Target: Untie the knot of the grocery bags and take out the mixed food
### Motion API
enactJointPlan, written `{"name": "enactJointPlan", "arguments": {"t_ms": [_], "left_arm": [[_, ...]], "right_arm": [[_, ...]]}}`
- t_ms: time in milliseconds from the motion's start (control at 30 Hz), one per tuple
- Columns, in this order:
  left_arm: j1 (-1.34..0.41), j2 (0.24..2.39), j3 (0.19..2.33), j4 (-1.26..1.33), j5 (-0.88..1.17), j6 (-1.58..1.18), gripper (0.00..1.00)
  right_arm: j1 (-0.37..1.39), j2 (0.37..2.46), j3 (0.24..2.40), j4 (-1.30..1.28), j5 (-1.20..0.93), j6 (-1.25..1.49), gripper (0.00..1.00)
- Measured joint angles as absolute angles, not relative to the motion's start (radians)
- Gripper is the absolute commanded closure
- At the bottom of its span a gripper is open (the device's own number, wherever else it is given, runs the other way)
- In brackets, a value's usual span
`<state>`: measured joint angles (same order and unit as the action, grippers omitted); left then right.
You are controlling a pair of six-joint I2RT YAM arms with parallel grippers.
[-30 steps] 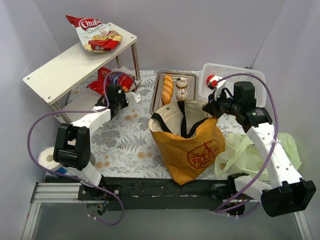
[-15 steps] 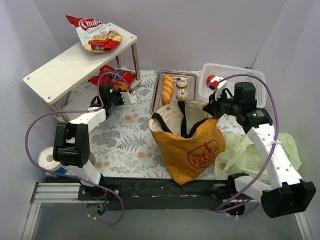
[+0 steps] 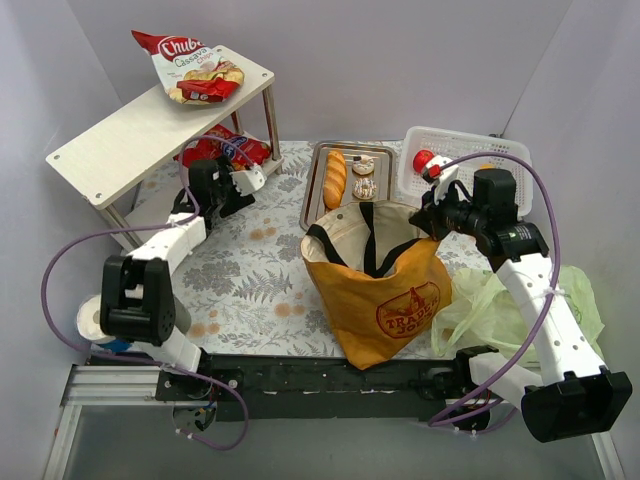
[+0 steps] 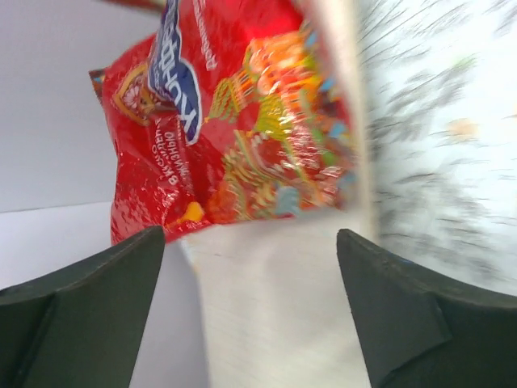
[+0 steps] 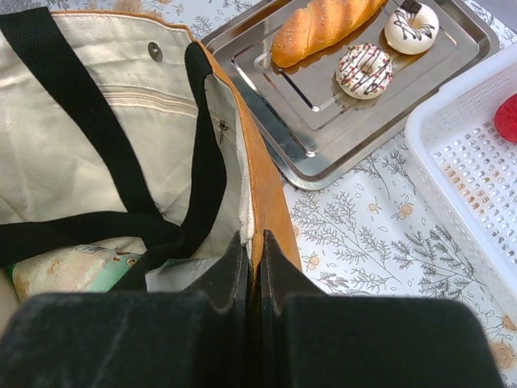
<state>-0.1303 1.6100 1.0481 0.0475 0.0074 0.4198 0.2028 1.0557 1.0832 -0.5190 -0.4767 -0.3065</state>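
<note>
The mustard tote [image 3: 375, 290] stands open mid-table, and my right gripper [image 3: 432, 212] is shut on its back-right rim [image 5: 257, 218]. A green-white packet [image 5: 65, 271] lies inside the tote. The pale green plastic bag [image 3: 505, 300] lies crumpled to the right. My left gripper [image 3: 243, 180] is open just in front of a red snack packet [image 3: 228, 148] [image 4: 234, 121] lying on the low board under the white shelf. Its fingers [image 4: 121, 275] hold nothing. A baguette [image 3: 335, 178] and two donuts [image 3: 363, 176] rest on the metal tray [image 5: 323, 129]. A red apple [image 3: 424, 160] sits in the basket.
A white shelf table [image 3: 130, 130] at back left carries a red-white chips packet [image 3: 195, 68]. The white mesh basket [image 3: 480, 150] stands at back right beside the tray. A white roll [image 3: 95, 318] sits at the near left by the arm's base.
My left arm carried the red packet back-left under the shelf, then the gripper opened and let it go. The right gripper has kept its hold on the tote's rim.
</note>
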Motion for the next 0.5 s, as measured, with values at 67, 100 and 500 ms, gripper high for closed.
{"name": "enactJointPlan", "arguments": {"t_ms": [67,100,500], "left_arm": [[-0.14,1.524,1.048,-0.052,0.072,0.353,0.07],[-0.149,1.468,1.049,-0.104,0.117,0.307,0.02],[-0.3,1.406,1.558,-0.463,0.79,-0.455,0.02]], "right_arm": [[0.203,1.054,1.081,-0.52,-0.482,-0.31,0.99],[0.202,1.053,1.081,-0.52,-0.484,-0.311,0.99],[0.202,0.877,0.934,-0.434,-0.519,-0.342,0.99]]}}
